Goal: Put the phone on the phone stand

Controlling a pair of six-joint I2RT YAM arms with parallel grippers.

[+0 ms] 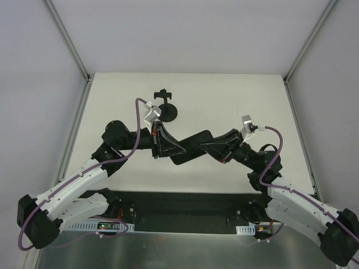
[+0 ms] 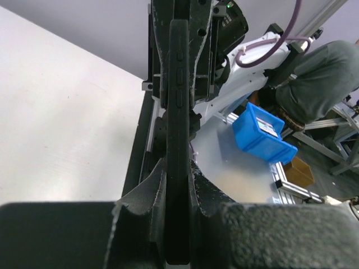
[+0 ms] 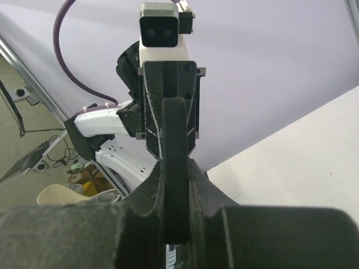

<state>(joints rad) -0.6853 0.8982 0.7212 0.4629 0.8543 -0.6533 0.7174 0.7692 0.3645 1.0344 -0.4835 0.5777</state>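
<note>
— Above the middle of the bench [image 1: 224, 101], the phone [image 1: 192, 148] hangs in the air, bridged between the two arms. The phone stand [image 1: 166, 110] sits farther back on the bench, just beyond the left wrist.

— Who has hold of it?

— Both, from what I can see. The left hand [image 2: 178, 188] pinches one end across the flat faces. The right hand [image 3: 175, 185] has its fingers pressed against the other end the same way. Each wrist view shows the slab edge-on, straight up the middle.

— How will it handle?

— Stiff and fairly light, I'd judge, so it won't sag from one end. But the faces are glossy, probably slippery, and a thin slab held at one end can pivot in the pinch.

— Anything to avoid?

— The side buttons [image 2: 178, 73] run along the thin edge in the left wrist view. I'd keep any squeeze off that edge.

— So where to hold it for the stand?

— Across the faces near one short end. That leaves the other end and the long edges free for the cradle's prongs. The stand looks small and slight, so a hard push could tip it or slide it.
</note>
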